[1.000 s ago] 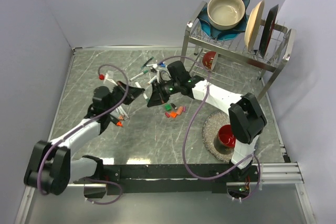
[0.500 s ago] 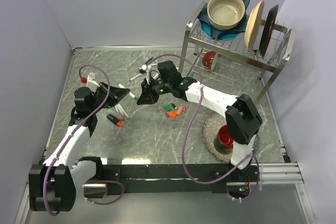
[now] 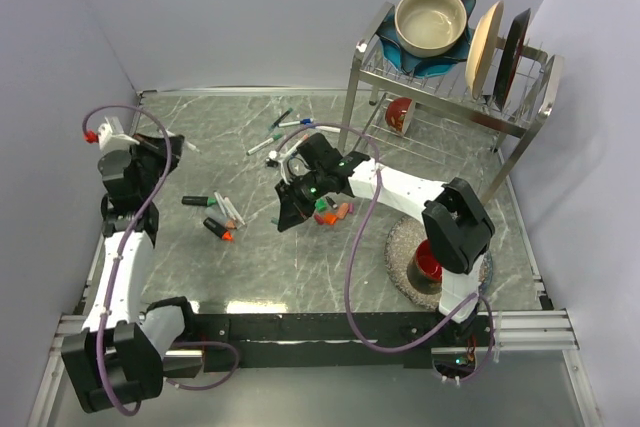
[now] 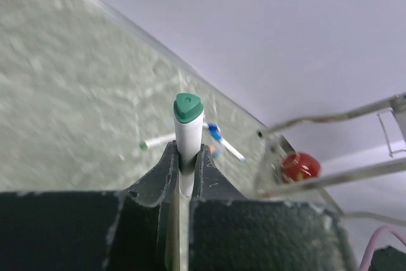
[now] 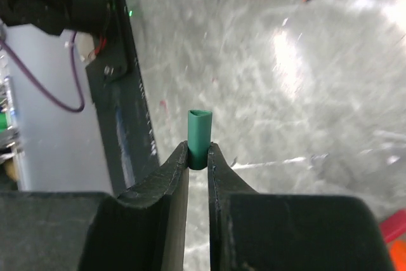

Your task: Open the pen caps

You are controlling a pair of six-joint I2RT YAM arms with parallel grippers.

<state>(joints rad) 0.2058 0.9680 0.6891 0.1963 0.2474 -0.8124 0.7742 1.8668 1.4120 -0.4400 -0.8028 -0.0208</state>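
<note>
A: Two arms are seen well apart from above: left gripper [image 3: 160,145] raised far left, right gripper [image 3: 288,215] low, just beside loose caps [image 3: 335,212].
B: Left wrist: white marker [image 4: 188,128] is pinched, axis along the jaws.
A: Right wrist: green cap [image 5: 199,130] is pinched endwise, off its marker.

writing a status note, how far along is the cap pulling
Done: several loose caps lie piled together. In hand: the right claw grips a green cap, apart from the white marker clamped in the left claw. Left: markers at the far side look capped.
</note>
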